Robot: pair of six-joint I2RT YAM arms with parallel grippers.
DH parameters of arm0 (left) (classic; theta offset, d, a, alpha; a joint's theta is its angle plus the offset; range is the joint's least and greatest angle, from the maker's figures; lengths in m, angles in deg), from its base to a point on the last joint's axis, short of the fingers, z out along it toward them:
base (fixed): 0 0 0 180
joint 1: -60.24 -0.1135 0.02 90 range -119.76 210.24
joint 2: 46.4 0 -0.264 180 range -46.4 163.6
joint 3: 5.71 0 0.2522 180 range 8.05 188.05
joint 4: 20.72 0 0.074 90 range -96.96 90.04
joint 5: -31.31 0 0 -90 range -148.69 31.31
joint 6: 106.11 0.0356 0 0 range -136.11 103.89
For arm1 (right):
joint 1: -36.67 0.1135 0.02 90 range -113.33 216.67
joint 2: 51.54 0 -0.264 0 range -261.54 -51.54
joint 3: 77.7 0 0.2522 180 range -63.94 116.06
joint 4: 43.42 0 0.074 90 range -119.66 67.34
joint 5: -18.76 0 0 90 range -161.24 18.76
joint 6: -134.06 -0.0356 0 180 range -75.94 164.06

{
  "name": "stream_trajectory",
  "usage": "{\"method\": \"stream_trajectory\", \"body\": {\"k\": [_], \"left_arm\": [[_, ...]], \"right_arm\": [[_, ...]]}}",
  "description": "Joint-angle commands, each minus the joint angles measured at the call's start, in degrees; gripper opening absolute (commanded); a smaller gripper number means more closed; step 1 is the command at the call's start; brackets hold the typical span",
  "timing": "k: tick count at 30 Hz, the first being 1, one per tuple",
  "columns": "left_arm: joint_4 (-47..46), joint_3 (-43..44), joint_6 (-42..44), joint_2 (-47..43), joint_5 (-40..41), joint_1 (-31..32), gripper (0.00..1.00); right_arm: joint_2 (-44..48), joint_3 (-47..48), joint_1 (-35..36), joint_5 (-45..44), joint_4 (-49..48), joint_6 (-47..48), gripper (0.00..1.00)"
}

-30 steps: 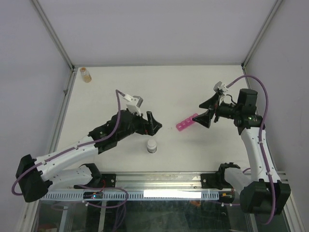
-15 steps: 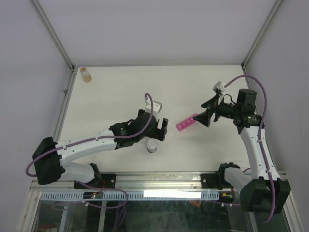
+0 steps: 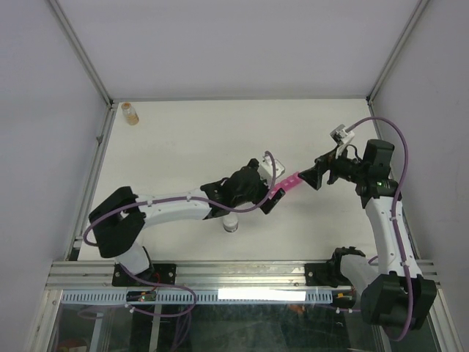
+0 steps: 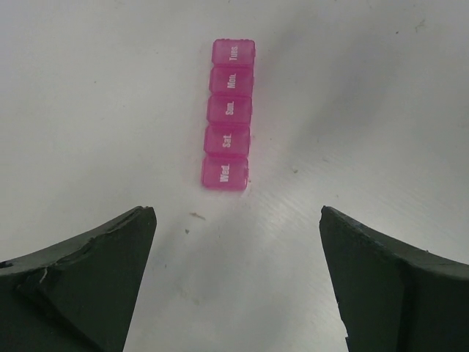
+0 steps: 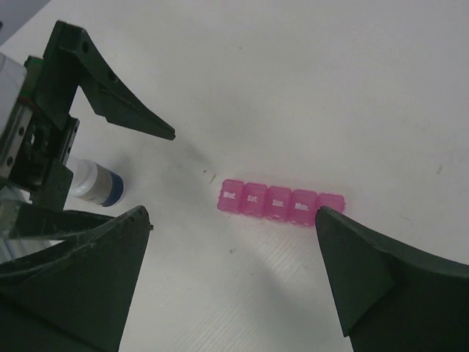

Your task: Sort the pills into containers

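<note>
While both arms reach in over the middle of the desk (image 3: pixel 183 147), the pink organiser (image 4: pixel 228 114) lies flat on it between them, right of centre in the top view. It is one strip of five square compartments (image 4: pixel 225 172), with lids lettered Wed., Sat., Sun., Mon., Tues. All five lids look shut; no contents can be made out through the pink plastic.

Left claw (image 4: pixel 236 213): wide open, holding nothing. Its two dark fingers (image 4: pixel 88 279) sit low in the wrist view, one on each side. The organiser lies ahead of them with its Wed. end nearest, and bare desk shows between that end and the fingertips. In the top view this claw overlaps the strip's near-left end, so whether they touch cannot be told from there.

Right claw (image 5: pixel 231 213): also spread wide and empty. In its wrist view the strip runs crosswise just beyond the fingertips. The Tues. end only lines up with the tip of one finger (image 5: pixel 381 286) in that view; the finger is well above it.

Two tiny specks (image 4: pixel 196 215) lie on the desk just off the Wed. end; they are too small to say whether they are pills.

White-capped bottle (image 3: pixel 230 222): upright, near edge of the desk, just beside the left forearm and apart from the organiser. Amber bottle (image 3: pixel 130 112): far-left corner, well apart from everything else.
</note>
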Motion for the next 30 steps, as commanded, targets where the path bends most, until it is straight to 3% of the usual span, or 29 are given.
{"method": "stream_trajectory", "body": {"k": [1,7,14,30], "left_arm": [[-4.8,8.6,4.7,8.4,0.2,-0.7,0.97],[0.4,17.2,3.9,18.3,-0.5,-1.1,0.9],[2.0,21.4,3.4,23.3,-6.5,-3.7,0.77],[4.5,25.3,2.4,29.8,-8.2,-4.2,0.67]], "right_arm": [[0.6,1.9,-1.9,-9.9,-4.8,-6.2,0.99],[0.2,2.2,-4.6,-13.0,-5.5,-9.5,0.99],[0.0,1.5,-7.6,-11.5,-6.2,-10.3,0.99],[-0.2,1.2,-9.9,-8.8,-6.4,-10.7,0.99]]}}
